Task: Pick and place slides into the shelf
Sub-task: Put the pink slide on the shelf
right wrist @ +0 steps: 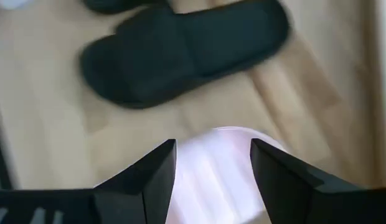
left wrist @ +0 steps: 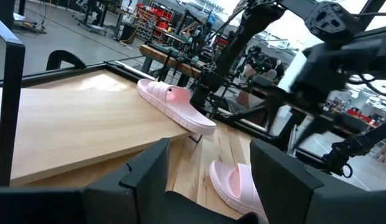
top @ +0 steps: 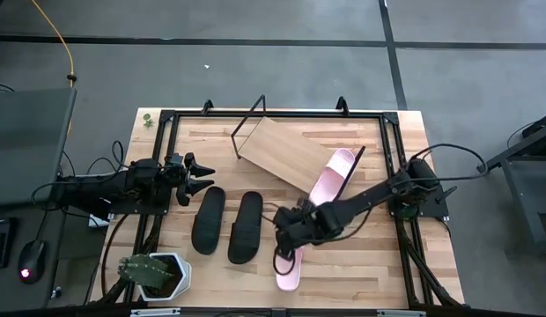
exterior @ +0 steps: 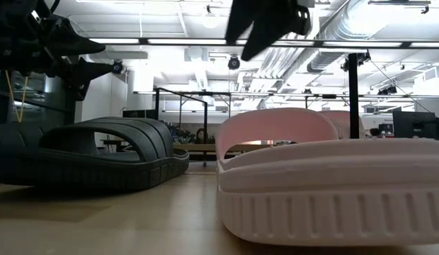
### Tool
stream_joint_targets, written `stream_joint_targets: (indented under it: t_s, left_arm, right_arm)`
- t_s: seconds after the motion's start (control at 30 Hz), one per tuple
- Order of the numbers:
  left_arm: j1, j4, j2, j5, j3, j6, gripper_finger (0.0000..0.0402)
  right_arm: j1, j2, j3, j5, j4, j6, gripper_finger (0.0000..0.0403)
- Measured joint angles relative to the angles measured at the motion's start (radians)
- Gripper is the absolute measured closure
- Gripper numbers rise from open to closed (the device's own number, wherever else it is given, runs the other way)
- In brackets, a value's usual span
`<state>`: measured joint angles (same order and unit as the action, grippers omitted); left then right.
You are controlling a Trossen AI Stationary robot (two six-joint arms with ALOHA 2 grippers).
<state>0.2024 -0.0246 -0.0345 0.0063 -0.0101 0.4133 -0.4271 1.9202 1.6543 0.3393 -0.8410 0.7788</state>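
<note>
The shelf (top: pixel 277 151), a light wooden board with black wire end frames, stands askew at the table's far middle. One pink slide (top: pixel 333 176) lies sole down along its right end, also seen in the left wrist view (left wrist: pixel 174 106). The other pink slide (top: pixel 289 269) lies on the table near the front edge. My right gripper (top: pixel 286 233) hangs open above that slide's far end (right wrist: pixel 218 162), pointing steeply down and touching nothing. Two black slides (top: pixel 209 218) (top: pixel 246 226) lie side by side on the table to its left. My left gripper (top: pixel 198 176) waits open at the left.
A white pot with a green plant (top: pixel 154 275) stands at the table's near left corner. A black frame (top: pixel 167 119) runs around the tabletop's edges. Bare wood shows between the shelf and the black slides and to the right of the near pink slide.
</note>
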Motion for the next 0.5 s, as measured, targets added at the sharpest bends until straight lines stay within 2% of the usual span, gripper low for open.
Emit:
stream_joint_targets:
  t_s: [0.3, 0.5]
  left_arm:
    - [0.0, 0.001, 0.0, 0.0, 0.0, 0.0, 0.0197]
    - [0.0, 0.001, 0.0, 0.0, 0.0, 0.0, 0.0197]
  right_arm:
    - [-0.103, 0.0, 0.0, 0.009, 0.247, -0.14, 0.0206]
    - [-0.182, 0.0, 0.0, 0.136, 0.293, -0.261, 0.0206]
